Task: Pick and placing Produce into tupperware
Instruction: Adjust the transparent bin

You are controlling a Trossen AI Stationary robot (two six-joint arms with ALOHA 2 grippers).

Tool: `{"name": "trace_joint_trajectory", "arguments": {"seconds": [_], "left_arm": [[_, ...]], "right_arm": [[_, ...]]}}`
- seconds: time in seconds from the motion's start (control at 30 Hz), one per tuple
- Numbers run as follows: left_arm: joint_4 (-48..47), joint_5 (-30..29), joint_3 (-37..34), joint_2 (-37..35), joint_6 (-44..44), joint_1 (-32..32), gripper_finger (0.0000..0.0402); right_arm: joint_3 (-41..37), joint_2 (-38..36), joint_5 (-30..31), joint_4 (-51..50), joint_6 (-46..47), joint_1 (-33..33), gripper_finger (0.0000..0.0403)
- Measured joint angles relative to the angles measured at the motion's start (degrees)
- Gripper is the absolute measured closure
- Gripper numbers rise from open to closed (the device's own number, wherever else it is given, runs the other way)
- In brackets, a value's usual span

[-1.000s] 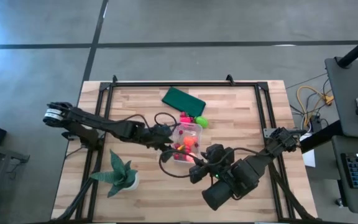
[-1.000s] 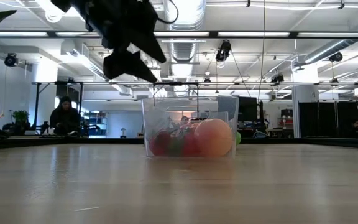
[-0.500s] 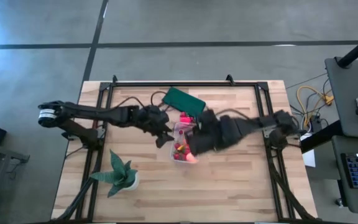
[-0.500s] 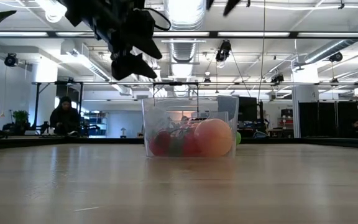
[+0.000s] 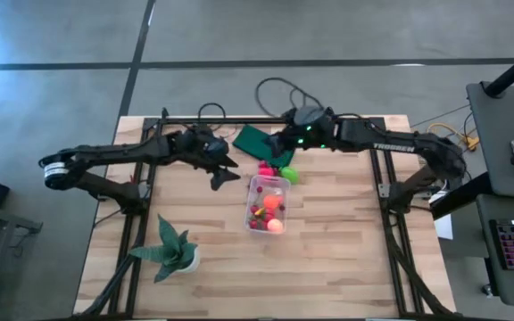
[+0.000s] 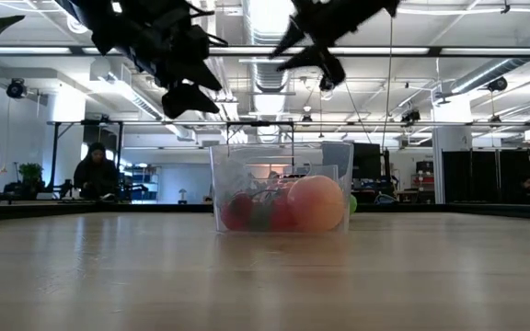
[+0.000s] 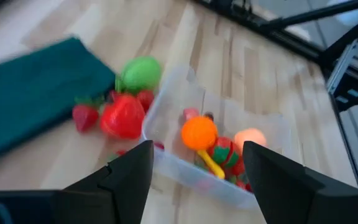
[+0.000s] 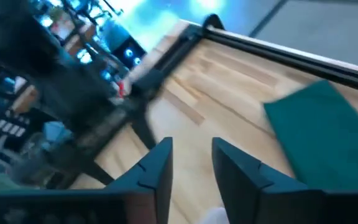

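The clear tupperware (image 5: pixel 268 203) stands mid-table, holding an orange ball (image 7: pixel 199 132), a peach ball (image 7: pixel 248 138) and red pieces. Beside its far end, on the wood, lie red berries (image 7: pixel 122 117) and a lime-green round piece (image 5: pixel 289 175). My left gripper (image 5: pixel 226 176) hovers open above the table, left of the tupperware's far end, with nothing between its fingers (image 7: pixel 129 177). My right gripper (image 5: pixel 275 152) hangs high near the far edge, over the flat dark green rectangle (image 5: pixel 255 141). Its fingers (image 8: pixel 157 168) stand a little apart with nothing between them.
A spiky green potted plant (image 5: pixel 172 252) stands at the near left. A black frame (image 5: pixel 266 119) runs along the table's far and side edges. Bare wood lies to the right of and in front of the tupperware. A person (image 6: pixel 97 171) sits in the room beyond.
My right gripper has swept fast from the table's near right, over the tupperware, to the far edge above the green rectangle. My left gripper has drawn away from the tupperware's left side toward the far edge. The tupperware and produce have stayed put.
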Motion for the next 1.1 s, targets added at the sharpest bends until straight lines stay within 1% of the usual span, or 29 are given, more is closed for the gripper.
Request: {"name": "trace_joint_trajectory", "arguments": {"seconds": [0.07, 0.1, 0.23, 0.33, 0.47, 0.57, 0.6, 0.77, 0.87, 0.97, 1.1], "left_arm": [[1.18, 1.48, -0.11, 0.04, 1.21, 1.69, 0.0168], [1.61, 2.52, -0.19, 0.36, 1.53, 2.48, 0.0168], [4.74, 8.03, -0.19, 2.80, 2.08, 5.12, 0.0168], [5.97, 8.46, -0.17, 5.43, 2.36, 6.12, 0.0168], [6.28, 8.40, -0.17, 10.02, 0.72, 7.09, 0.0168], [6.60, 8.31, -0.12, 13.73, -2.52, 7.39, 0.0168], [6.49, 8.28, -0.01, 14.95, -3.38, 7.45, 0.0168], [7.05, 7.94, 3.45, 20.42, -6.52, 8.33, 0.0168], [8.19, 7.66, 6.18, 23.08, -6.69, 8.59, 0.0168], [8.85, 7.66, 9.04, 25.30, -6.67, 8.56, 0.0168], [8.51, 7.68, 11.94, 28.20, -6.91, 8.55, 0.0169]], "right_arm": [[-3.19, -1.84, -0.59, -1.63, 0.01, -2.76, 0.0312], [-4.64, -2.68, -0.75, -4.13, 1.00, -3.92, 0.0315], [-9.39, -5.38, -0.39, -13.26, 7.73, -6.79, 0.0321], [-12.47, -7.64, -0.90, -15.99, 11.33, -7.11, 0.0320], [-16.15, -9.74, -0.22, -15.89, 9.97, -7.07, 0.0317], [-18.64, -10.23, 4.21, -16.29, 11.92, -7.72, 0.0317], [-19.52, -10.16, 4.73, -16.40, 12.38, -8.06, 0.0317], [-21.94, -8.18, 3.33, -16.29, 13.79, -8.68, 0.0312], [-22.69, -6.34, 3.11, -15.97, 13.42, -8.67, 0.0308], [-23.17, -4.12, 2.69, -12.94, 13.29, -8.72, 0.0308], [-23.08, -0.66, -0.64, -7.36, 10.91, -8.66, 0.0312]]}}
